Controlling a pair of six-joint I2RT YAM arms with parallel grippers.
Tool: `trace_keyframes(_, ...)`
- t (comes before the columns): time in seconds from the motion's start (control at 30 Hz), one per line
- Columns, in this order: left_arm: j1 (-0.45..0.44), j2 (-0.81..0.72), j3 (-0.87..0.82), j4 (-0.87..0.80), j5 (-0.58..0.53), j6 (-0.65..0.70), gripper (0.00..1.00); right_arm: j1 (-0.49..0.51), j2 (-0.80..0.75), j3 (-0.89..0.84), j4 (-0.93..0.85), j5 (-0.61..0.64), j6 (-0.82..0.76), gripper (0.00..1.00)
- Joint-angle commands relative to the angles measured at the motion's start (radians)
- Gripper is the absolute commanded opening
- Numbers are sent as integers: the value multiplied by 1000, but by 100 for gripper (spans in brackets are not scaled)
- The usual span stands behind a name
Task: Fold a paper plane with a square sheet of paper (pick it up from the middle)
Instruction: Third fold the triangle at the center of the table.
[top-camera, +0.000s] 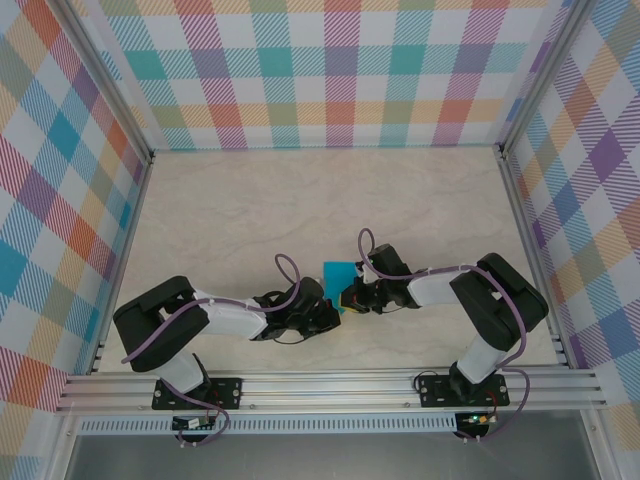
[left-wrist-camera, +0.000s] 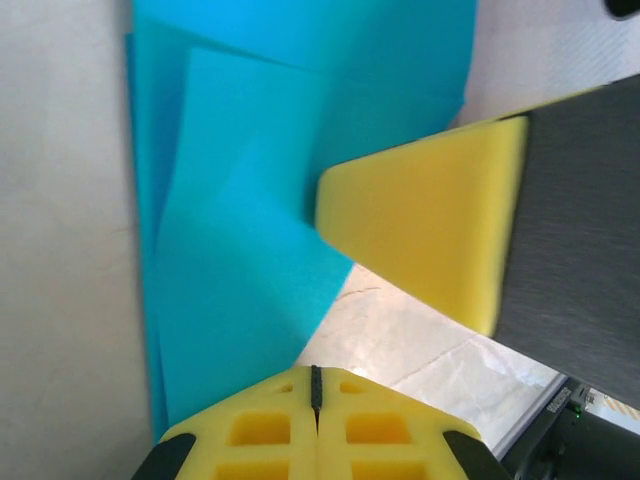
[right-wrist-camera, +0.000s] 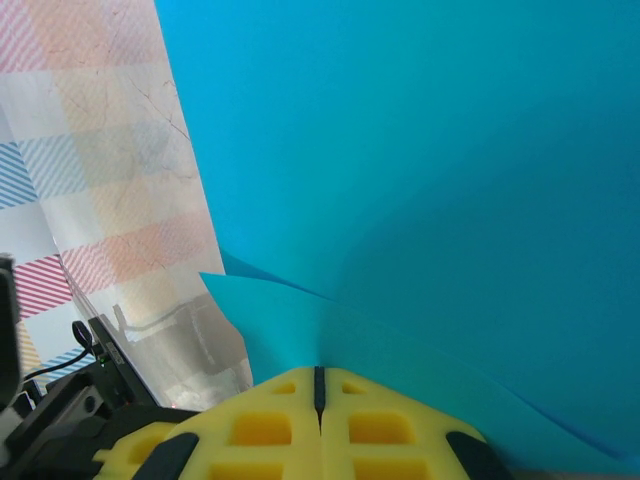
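Teal-blue paper sheet (top-camera: 338, 274), thin and partly folded into overlapping layers, lies near the middle of the pale, marble-patterned tabletop (top-camera: 300, 200), between the two arms and toward their bases. Left gripper (top-camera: 328, 310) reaches in from the left and right gripper (top-camera: 348, 297) from the right, so their tips meet at the sheet's near edge. In the left wrist view, the left gripper (left-wrist-camera: 317, 374) has its yellow jaws clenched flat together at the sheet's (left-wrist-camera: 240, 200) lower corner, while the right gripper's (left-wrist-camera: 335, 212) wedge-shaped yellow tip touches the paper beside a crease. In the right wrist view, the right gripper (right-wrist-camera: 319, 372) is likewise clenched, with the sheet (right-wrist-camera: 450, 180) rising just ahead and fold lines converging on its tip. Whether either pair actually nips paper cannot be told. Pastel plaid walls (top-camera: 340, 70) enclose the tabletop.
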Motion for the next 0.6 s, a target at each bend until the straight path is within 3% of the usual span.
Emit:
trace_keyframes(0.0,12,12,4,-3,-52,-10,0,2,38,-35,-39,83,4,1)
trace_keyframes(0.37,7,-59,-86,-37,-57,-51,0,2,33,-45,-62,104,-9,1)
trace_keyframes(0.57,8,-157,-90,-161,-100,-69,0,2,36,-34,-81,109,-17,1)
